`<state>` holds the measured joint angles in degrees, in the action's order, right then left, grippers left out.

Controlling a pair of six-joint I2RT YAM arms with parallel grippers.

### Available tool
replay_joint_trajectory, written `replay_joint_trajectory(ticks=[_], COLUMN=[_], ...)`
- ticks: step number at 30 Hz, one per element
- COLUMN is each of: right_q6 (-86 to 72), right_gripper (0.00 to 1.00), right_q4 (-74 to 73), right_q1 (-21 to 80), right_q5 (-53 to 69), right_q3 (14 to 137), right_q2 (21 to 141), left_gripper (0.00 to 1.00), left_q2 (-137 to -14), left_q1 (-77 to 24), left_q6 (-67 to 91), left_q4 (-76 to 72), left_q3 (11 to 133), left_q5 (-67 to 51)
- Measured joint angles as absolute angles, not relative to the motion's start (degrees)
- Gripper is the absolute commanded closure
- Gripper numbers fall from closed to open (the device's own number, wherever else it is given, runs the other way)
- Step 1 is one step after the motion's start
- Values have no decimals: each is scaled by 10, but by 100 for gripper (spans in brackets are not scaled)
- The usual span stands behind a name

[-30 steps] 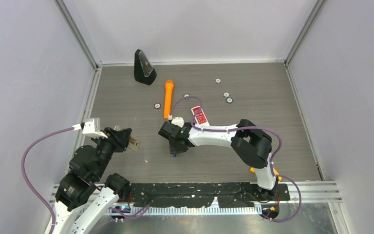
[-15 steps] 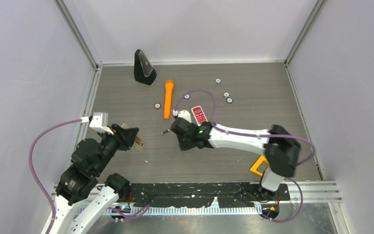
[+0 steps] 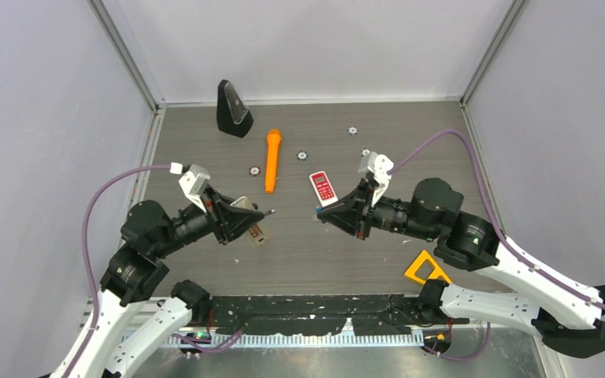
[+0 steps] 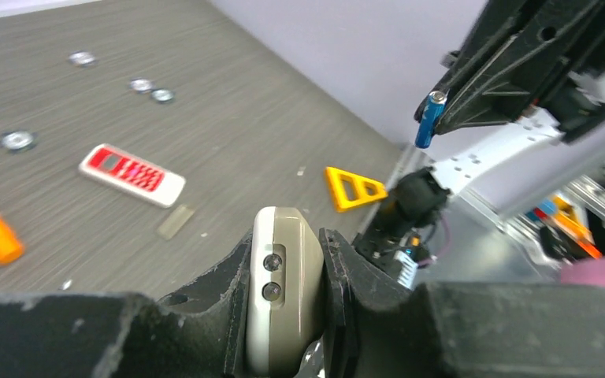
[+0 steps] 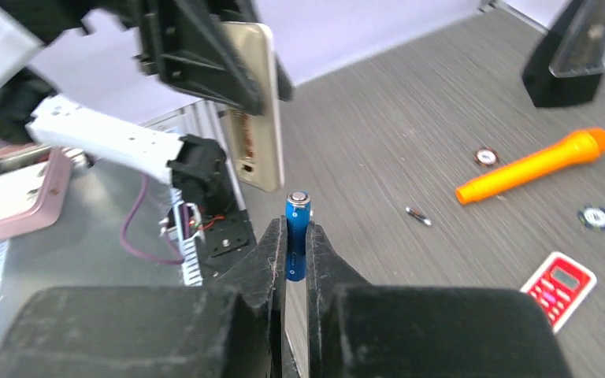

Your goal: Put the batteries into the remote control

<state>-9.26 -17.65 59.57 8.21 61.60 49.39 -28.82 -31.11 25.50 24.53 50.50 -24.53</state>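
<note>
2 arms hang above the grey wood-grain table (image 3: pixel 197 150), wrists turned toward each other with open air between their tips. The left gripper (image 4: pixel 285 238) clamps 1 beige oblong remote control (image 5: pixel 257 118) between its fingers. The right gripper (image 5: pixel 295 240) pinches 1 blue cylindrical battery (image 4: pixel 429 116), held upright. 1 dark grey battery (image 5: pixel 417 215) lies loose on the table. 5 small silver-and-black discs (image 4: pixel 17 140) are scattered toward the far edge.

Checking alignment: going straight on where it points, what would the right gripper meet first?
Most likely the beige remote held by the left gripper, just ahead of the blue battery in the right gripper; depth unclear.
</note>
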Motion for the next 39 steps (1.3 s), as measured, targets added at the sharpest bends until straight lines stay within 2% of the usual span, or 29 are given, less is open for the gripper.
replay_joint_trajectory(ticks=[8, 17, 26, 39], right_q6=[-63, -78, -139, -246], right_gripper=[95, 93, 93, 93], right_q4=[-186, -184, -199, -382], right_q1=[596, 596, 596, 598], right_q5=[241, 314, 290, 109], right_q3=[634, 636, 662, 758], right_q2=[484, 490, 527, 594], left_gripper=[100, 100, 100, 100], left_q2=[-359, -384, -430, -511], left_q1=[-311, -311, -312, -346], left_q6=[310, 434, 538, 611], left_q4=[123, -21, -139, -261], left_q3=[506, 487, 416, 334], left_q5=[-401, -434, -431, -352])
